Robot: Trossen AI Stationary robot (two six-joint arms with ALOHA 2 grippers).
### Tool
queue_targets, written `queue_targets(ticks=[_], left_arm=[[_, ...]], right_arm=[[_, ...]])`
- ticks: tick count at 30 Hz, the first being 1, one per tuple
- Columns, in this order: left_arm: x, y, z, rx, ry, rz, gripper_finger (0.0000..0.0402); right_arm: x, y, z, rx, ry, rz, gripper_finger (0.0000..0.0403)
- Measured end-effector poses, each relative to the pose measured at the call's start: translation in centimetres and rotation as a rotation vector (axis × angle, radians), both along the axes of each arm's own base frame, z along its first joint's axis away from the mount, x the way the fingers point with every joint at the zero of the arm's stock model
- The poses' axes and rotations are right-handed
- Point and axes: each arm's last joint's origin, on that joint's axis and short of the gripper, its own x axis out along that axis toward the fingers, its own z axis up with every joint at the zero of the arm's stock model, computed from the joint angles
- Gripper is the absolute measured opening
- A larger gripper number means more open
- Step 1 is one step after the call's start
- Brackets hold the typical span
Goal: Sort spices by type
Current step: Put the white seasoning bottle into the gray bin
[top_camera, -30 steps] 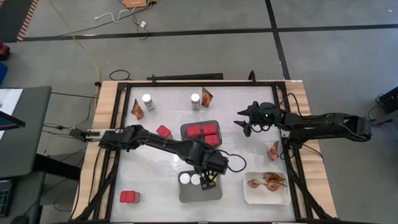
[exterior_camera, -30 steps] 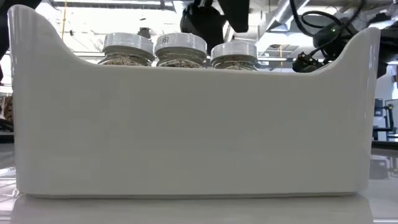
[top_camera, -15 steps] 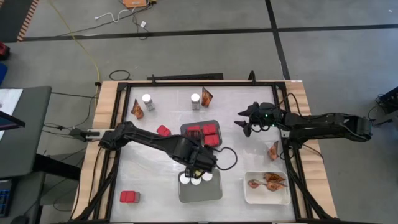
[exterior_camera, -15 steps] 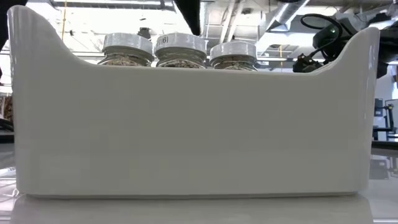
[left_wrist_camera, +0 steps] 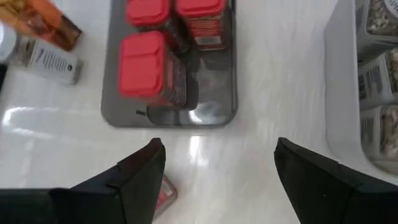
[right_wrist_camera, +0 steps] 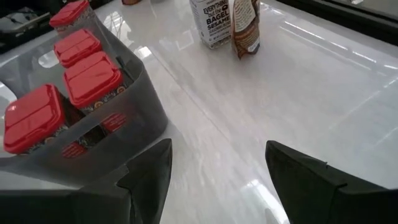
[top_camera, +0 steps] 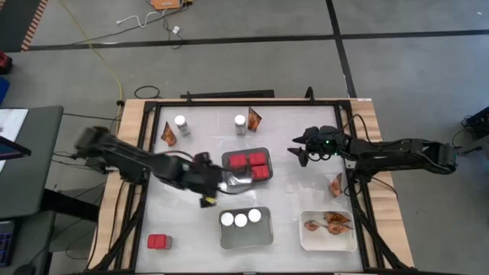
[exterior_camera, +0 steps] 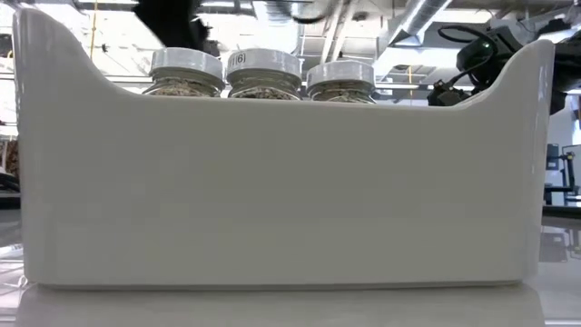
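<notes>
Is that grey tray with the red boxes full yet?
No. The grey tray holds three red boxes; a bare corner remains, seen in the left wrist view.

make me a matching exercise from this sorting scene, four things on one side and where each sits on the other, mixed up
Things:
1. jars with white lids
2. red containers
3. orange-brown packets
4. lone red container

Places:
A. in the white tray
B. on the bare table near the front left corner
C. in the dark grey tray at the middle
D. in the light grey tray at the front

Pairs: 1-D, 2-C, 3-A, 4-B
</notes>
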Motion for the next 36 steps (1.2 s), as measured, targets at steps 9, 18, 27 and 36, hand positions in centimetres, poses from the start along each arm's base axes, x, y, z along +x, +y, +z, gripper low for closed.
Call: queue_targets(ticks=[9, 18, 27, 36], left_arm=[[-9.4, 3.5, -4.0, -0.008, -0.423, -0.041, 0.0290], [-15.4, 6.5, -9.1, -0.002, -0.659, 0.052, 0.0290], [-17.6, 7.7, -12.0, 0.140, -0.658, 0.125, 0.0290], [-17.6, 7.7, -12.2, 0.070, -0.735, 0.174, 0.0290]], right_arm=[[0.3, -0.1, 0.7, -0.020, -0.075, -0.006, 0.0286], [0.6, -0.2, 1.5, -0.126, -0.125, 0.027, 0.0286], [2.4, -0.5, 5.3, -0.173, -0.190, 0.052, 0.0286], [8.8, 0.4, 9.3, -0.208, -0.114, 0.200, 0.0286]])
